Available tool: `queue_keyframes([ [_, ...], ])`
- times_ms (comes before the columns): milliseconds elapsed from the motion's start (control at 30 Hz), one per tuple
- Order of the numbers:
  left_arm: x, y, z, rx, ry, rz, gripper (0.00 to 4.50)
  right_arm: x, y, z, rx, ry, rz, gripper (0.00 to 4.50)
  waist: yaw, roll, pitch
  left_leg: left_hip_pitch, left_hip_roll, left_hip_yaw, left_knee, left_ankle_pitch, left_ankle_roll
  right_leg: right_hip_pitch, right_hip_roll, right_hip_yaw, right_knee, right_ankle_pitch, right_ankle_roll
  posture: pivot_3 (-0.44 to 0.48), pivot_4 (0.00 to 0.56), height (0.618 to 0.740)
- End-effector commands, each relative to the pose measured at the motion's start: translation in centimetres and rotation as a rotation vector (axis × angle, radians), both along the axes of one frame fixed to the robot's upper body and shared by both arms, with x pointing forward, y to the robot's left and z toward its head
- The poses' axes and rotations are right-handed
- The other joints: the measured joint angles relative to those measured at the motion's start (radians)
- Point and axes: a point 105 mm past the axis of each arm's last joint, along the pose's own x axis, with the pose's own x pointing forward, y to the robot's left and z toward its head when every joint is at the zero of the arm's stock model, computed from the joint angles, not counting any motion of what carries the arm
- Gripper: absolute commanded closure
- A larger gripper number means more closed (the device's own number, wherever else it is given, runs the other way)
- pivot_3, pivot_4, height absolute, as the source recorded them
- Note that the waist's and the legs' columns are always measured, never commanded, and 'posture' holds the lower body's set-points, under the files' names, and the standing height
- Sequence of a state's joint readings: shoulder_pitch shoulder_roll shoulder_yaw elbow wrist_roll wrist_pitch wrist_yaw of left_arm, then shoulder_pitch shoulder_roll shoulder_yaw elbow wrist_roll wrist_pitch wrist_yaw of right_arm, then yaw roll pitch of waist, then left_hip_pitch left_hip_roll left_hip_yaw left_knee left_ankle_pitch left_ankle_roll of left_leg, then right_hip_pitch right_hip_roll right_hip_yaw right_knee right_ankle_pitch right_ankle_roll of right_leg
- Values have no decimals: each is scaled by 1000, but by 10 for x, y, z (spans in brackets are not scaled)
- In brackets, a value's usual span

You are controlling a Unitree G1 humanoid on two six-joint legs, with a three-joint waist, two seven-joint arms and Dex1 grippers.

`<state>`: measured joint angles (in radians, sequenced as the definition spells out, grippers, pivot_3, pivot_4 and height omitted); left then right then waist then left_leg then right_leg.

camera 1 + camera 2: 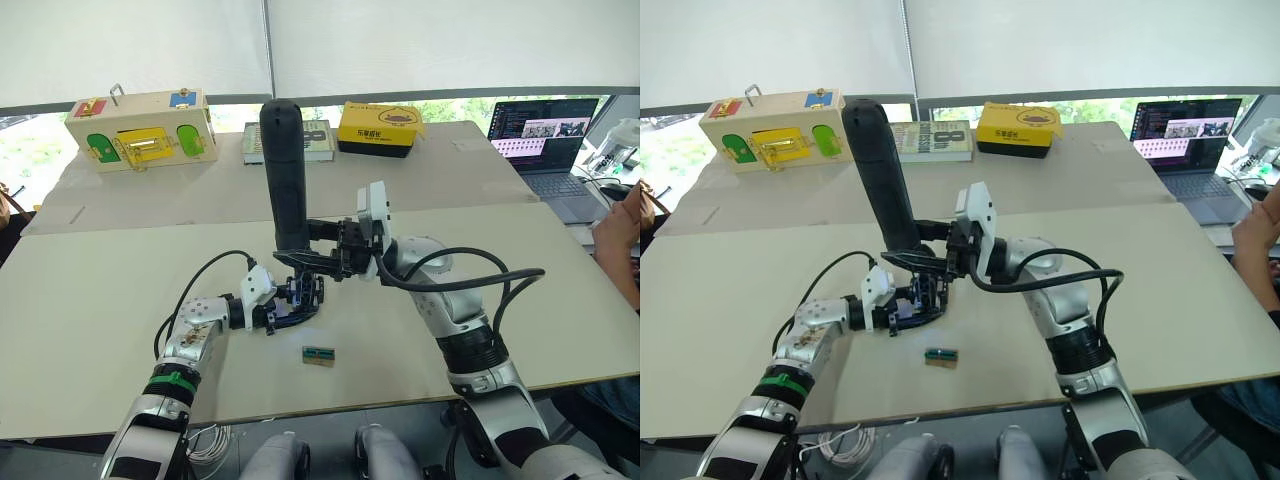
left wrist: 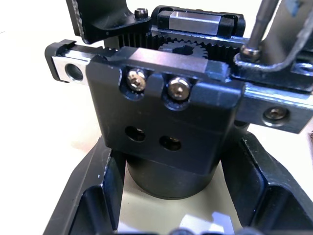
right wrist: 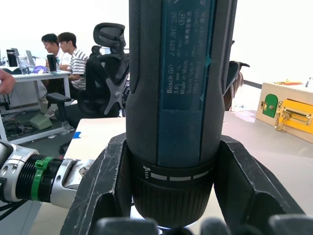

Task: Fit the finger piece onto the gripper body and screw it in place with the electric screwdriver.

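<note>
Matte cylindrical electric screwdriver [image 1: 285, 170], blocky gripper body [image 2: 161, 129]

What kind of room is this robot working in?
Probably an office or lab. People sit at desks by an office chair; an open laptop stands on the table, where the robot's right gripper holds an electric screwdriver.

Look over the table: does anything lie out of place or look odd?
One thing: a small green-and-tan piece lies loose on the table, apart from the gripper body the left gripper holds. Nothing looks spilled or damaged.
</note>
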<state>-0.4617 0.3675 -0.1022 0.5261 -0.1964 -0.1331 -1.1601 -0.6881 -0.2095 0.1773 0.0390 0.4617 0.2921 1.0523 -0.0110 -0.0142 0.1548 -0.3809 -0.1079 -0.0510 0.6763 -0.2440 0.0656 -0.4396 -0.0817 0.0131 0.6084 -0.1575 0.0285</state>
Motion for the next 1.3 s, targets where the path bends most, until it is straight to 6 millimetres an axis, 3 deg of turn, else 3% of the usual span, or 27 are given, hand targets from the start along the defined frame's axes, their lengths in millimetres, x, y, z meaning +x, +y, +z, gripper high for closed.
queue_keyframes([
  [33, -4, -4, -7, 21, 21, -18, 2197, -7, -1, 21, 60, -60, 34, 2580, 1, 0, 0, 0, 0, 0, 0, 0, 0, 0, 0, 0, 0, 0, 0, 0, 150, 740],
  [133, -5, -1, -12, 45, 42, -8, 2197, -13, -6, 41, 107, -129, 65, 2580, 1, 0, 0, -3, 0, 0, 0, 0, 0, -2, 0, 0, 0, 0, 0, 0, 150, 740],
  [300, -6, 1, -18, 61, 62, 2, 2197, -20, -10, 57, 118, -195, 98, 2580, 1, 0, 1, -4, 0, 0, 0, 0, 0, -3, 0, 0, 0, 0, 0, 0, 150, 740],
  [567, -8, 2, -23, 81, 90, 3, 2197, -26, -11, 64, 143, -207, 140, 2580, 1, 0, 1, -4, 0, 0, 0, 0, 0, -3, 0, 0, -1, 0, 0, 0, 150, 740],
  [633, -5, 3, -23, 72, 96, 31, 1178, -28, -11, 67, 165, -216, 149, 2580, 1, 0, 1, -4, 0, 0, 0, 0, 0, -3, 0, 0, -1, 0, 0, 0, 150, 740],
  [733, -5, 8, -23, 75, 90, 54, 59, -35, -13, 78, 217, -244, 174, 2580, 2, 0, 1, -4, 0, 0, 0, 0, 0, -2, 0, 0, 0, 0, 0, 0, 150, 740],
  [900, -13, 21, -19, 60, 82, 52, 59, -47, -18, 95, 263, -284, 198, 2580, -8, 1, 1, -4, 1, 0, 0, -1, -1, -4, -2, 0, 0, 0, 0, 0, 150, 740],
  [1033, -22, 55, -9, 37, 78, 116, 59, -55, -45, 111, 271, -331, 124, 2580, -14, 1, 1, -6, 3, 1, -2, -2, -3, -11, -1, 0, 2, 0, -1, 0, 150, 740],
  [1300, -44, 113, 30, 38, 20, 138, 59, -57, -121, 91, 115, -305, -183, 2580, 0, 0, 4, -11, 4, 2, -4, -2, -2, -17, -5, -1, 1, -2, -5, 0, 150, 740],
])
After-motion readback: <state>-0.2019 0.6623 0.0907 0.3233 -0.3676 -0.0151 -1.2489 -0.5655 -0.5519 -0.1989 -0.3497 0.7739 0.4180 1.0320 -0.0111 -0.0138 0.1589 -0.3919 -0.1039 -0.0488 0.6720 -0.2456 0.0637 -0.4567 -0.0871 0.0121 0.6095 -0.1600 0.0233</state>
